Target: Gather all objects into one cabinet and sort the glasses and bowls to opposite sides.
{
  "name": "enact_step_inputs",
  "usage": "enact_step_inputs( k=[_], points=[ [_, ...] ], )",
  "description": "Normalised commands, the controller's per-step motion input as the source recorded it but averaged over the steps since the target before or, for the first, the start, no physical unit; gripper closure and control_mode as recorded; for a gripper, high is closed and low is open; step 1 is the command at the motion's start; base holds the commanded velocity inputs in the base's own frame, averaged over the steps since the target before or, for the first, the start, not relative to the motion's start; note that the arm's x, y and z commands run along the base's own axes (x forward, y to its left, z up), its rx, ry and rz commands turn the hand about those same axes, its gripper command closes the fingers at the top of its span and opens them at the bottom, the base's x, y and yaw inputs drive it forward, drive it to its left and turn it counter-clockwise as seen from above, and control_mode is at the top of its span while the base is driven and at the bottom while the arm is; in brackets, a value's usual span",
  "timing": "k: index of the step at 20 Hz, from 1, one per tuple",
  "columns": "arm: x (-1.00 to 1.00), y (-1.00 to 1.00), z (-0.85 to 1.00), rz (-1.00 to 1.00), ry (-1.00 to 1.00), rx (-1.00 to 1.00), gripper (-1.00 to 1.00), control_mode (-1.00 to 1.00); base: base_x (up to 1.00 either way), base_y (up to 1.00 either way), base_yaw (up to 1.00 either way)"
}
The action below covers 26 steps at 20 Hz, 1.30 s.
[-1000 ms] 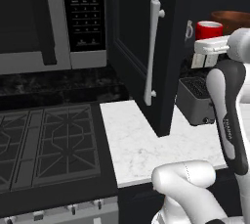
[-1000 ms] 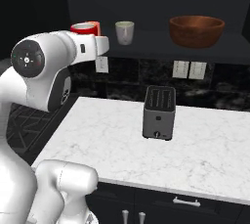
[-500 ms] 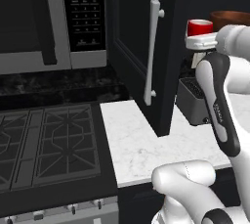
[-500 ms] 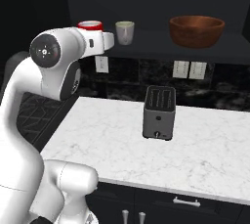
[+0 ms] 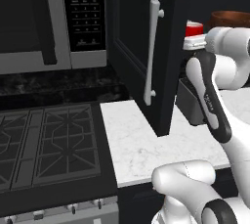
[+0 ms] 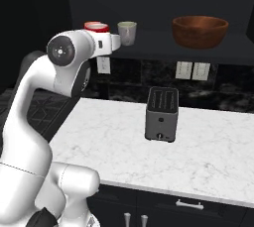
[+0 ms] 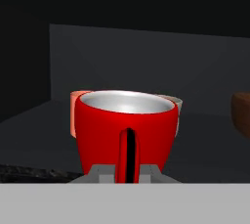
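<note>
The red cup [image 7: 127, 132] sat dead centre in the hand view, its handle facing the camera and its silver interior visible. The claw's fingertips showed at the cup's base, so I could tell that the claw was clenched on the cup's handle.

In the right base view the red cup [image 6: 96, 27] was held at upper left by the claw, just behind the arm's wrist. The grey-white mug [image 6: 127, 32] stood just right of it. The brown bowl [image 6: 200, 31] sat well apart at upper right.

An orange cup [image 7: 74, 113] showed behind the red one, left. In the left base view the cabinet door [image 5: 144, 47] stood open beside the red cup [image 5: 194, 29].

The toaster [image 6: 161, 114] stood on the counter [image 6: 149, 146] below.
</note>
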Motion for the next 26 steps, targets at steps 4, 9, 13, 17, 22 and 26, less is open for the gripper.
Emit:
enact_step_inputs(
  k=[4, 9, 13, 17, 22, 26],
  points=[
    [0.42, 0.0, -0.14, 0.0, 0.0, 0.0, 1.0, -1.0, 0.0, 0.0, 0.0],
    [0.41, 0.0, -0.12, 0.01, 0.0, 0.0, 1.0, -1.0, 0.0, 0.0, 0.0],
    [0.37, 0.0, -0.11, 0.01, 0.0, 0.0, 1.0, -1.0, 0.0, 0.0, 0.0],
    [0.38, 0.0, -0.08, 0.01, 0.0, 0.0, 1.0, -1.0, 0.0, 0.0, 0.0],
    [0.28, 0.0, -0.05, 0.0, 0.0, 0.0, 1.0, -1.0, 0.0, 0.0, 0.0],
    [0.33, 0.0, -0.08, 0.0, 0.01, 0.0, 1.0, -1.0, 0.0, 0.0, 0.0]
  ],
)
